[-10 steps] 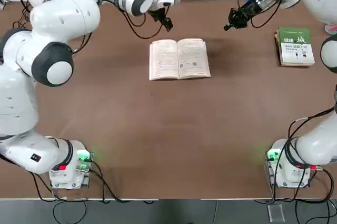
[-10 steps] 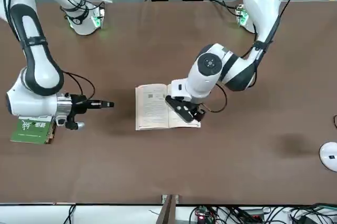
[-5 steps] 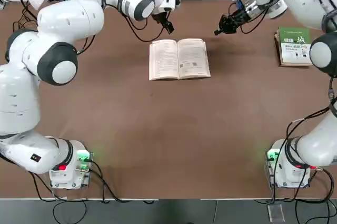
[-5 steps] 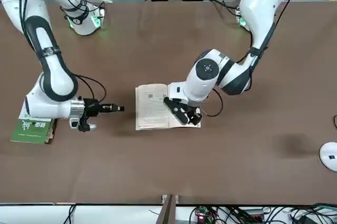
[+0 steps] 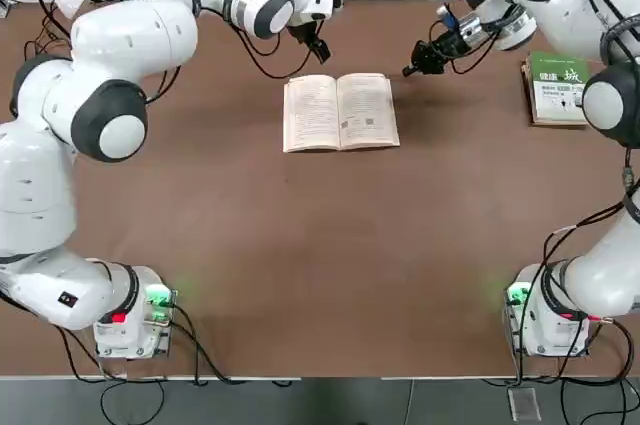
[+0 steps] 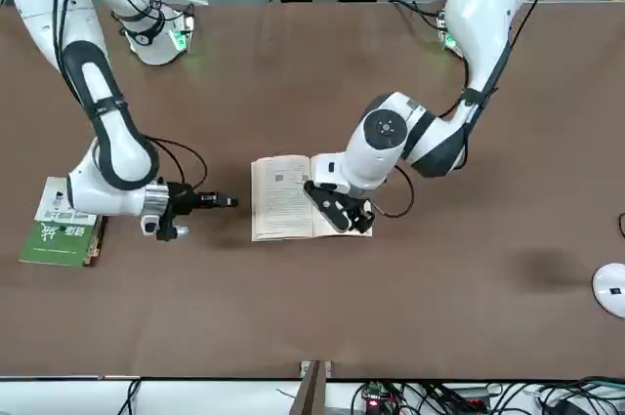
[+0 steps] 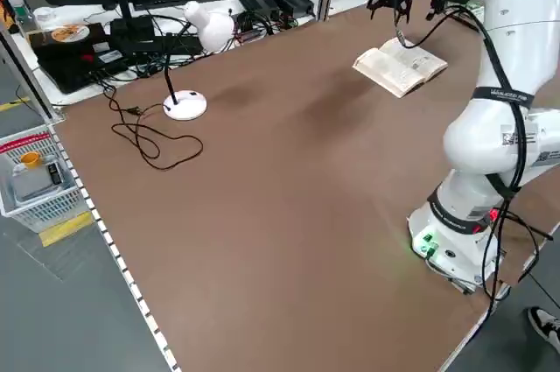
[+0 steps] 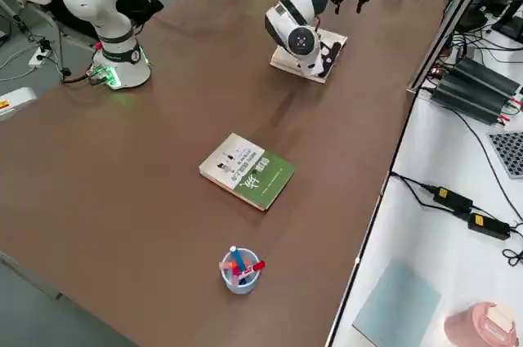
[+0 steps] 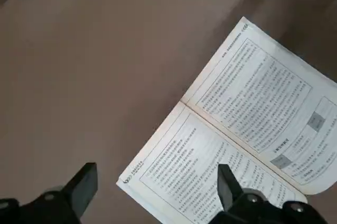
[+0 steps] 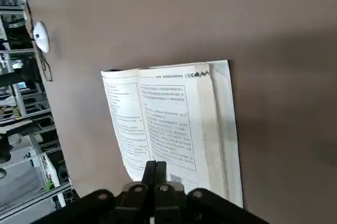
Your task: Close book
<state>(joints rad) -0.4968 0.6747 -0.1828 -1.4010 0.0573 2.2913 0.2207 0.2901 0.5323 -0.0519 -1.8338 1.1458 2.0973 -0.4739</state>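
Top view: the book (image 5: 341,112) lies open and flat on the brown table (image 5: 300,245), toward the far side, about midway between the two arms. The left gripper (image 5: 318,47) hangs just past the book's far edge, above the left page. The right gripper (image 5: 411,69) points in from the right, tip near the book's far right corner but not touching it. A green and white book (image 5: 559,88) sits well off to the right.

Front view: everything's mirrored here. The right gripper (image 6: 227,202) slants downward with its fingers pressed together, empty, just beside the open book (image 6: 283,198). The left gripper (image 6: 339,210) is over the other page, fingers spread apart.

Left side view: the book (image 7: 400,66) is at the far end of the table, with the left gripper (image 7: 395,6) hanging above it.

Right side view: the green and white book (image 8: 247,171) is nearer the camera, with a cup of pens (image 8: 239,269) closer still. The open book (image 8: 315,61) is mostly behind the right arm.

Left wrist view: two dark fingers (image 9: 227,184) stand wide apart, nothing between them, with the pages (image 9: 247,124) underneath.

Right wrist view: the fingers (image 10: 156,174) are squeezed shut, aimed at the book's (image 10: 174,124) edge.
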